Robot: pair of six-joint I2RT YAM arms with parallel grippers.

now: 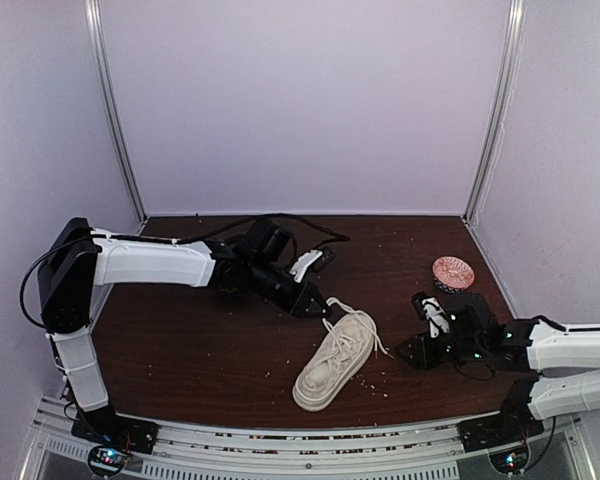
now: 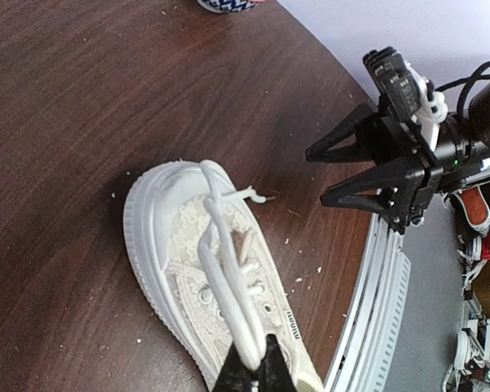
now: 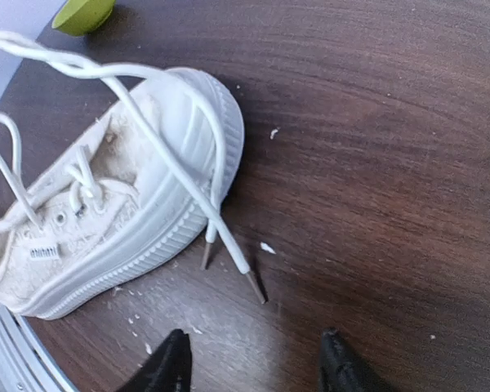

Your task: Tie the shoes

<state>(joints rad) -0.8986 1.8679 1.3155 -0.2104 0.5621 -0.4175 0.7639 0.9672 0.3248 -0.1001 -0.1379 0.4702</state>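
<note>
- Top view: the sneaker [image 1: 332, 368] sits on the bench [image 1: 190, 350] near the front edge, between the two arms.
  - The left gripper [image 1: 311, 301] reaches in just beside the sneaker's far end, where the laces [image 1: 363, 322] rise off it.
  - The right gripper [image 1: 412, 352] hangs low just to the sneaker's right, apart from it.
  - A patterned bowl [image 1: 453, 272] stands well behind the right gripper.
- Left wrist view: the left gripper [image 2: 257, 374] has its fingertips pinched together on the laces [image 2: 224, 269], which run as a long loop from the fingertips over the sneaker [image 2: 175, 253].
  - Loose lace tips lie by the rounded front rim.
  - Beyond them the right gripper [image 2: 317, 176] shows its jaws spread, with nothing between them.
- Right wrist view: the right gripper [image 3: 253, 367] has its fingers apart over bare bench [image 3: 392, 163].
  - The sneaker [image 3: 147, 196] lies just ahead and to the left.
  - Two ends of the laces [image 3: 229, 249] hang over its rim and rest on the wood between the sneaker and the fingers.
  - A green object [image 3: 83, 11] peeks in at the top edge.
- Progress, as I judge it: no knot or bow is visible anywhere.
  - One arm has a length of lace lifted and the other holds nothing, so the tying is at an early stage.
  - Crossing the laces, forming the loops and pulling them tight all seem left to do.
</note>
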